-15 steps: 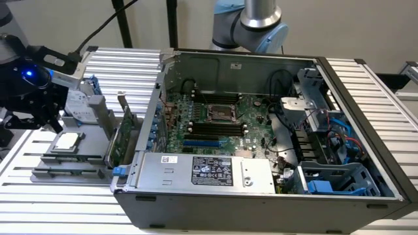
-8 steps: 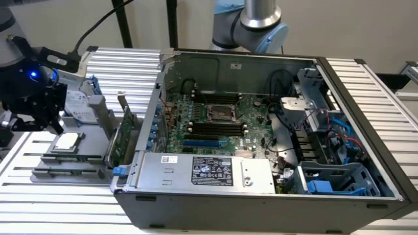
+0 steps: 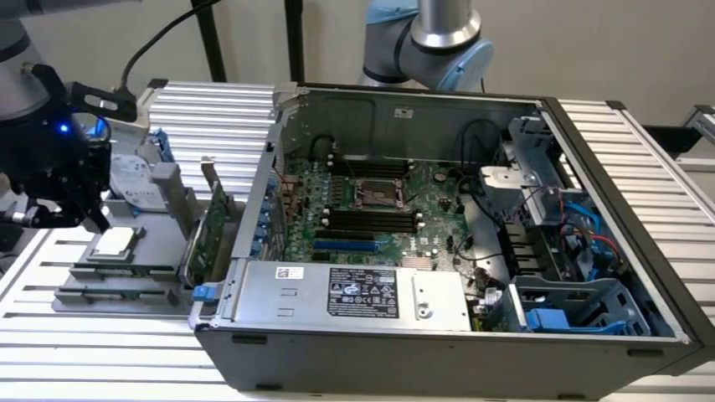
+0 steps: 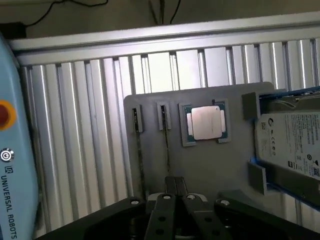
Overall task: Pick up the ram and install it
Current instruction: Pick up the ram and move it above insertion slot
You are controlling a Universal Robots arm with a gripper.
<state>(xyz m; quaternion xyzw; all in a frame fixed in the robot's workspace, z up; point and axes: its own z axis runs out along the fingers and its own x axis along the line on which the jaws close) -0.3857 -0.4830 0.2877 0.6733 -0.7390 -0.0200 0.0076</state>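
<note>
Overhead, end effector pinched narrow near ram, "UNIVERSAL ROBOTS" on pale-blue pendant

Bare slats run along the near edge of the table and its corner on the exterior view's left, in front of the grey holder. The gripper hangs over the holder. An upright green card stands just beside the computer case, with a narrow gap between them. A hard drive fills the holder's far end. The flat processor has open air above. Inside the case the black slots lie uncovered, and cables crowd the exterior view's right. A second robot arm stands at the far edge.
</note>
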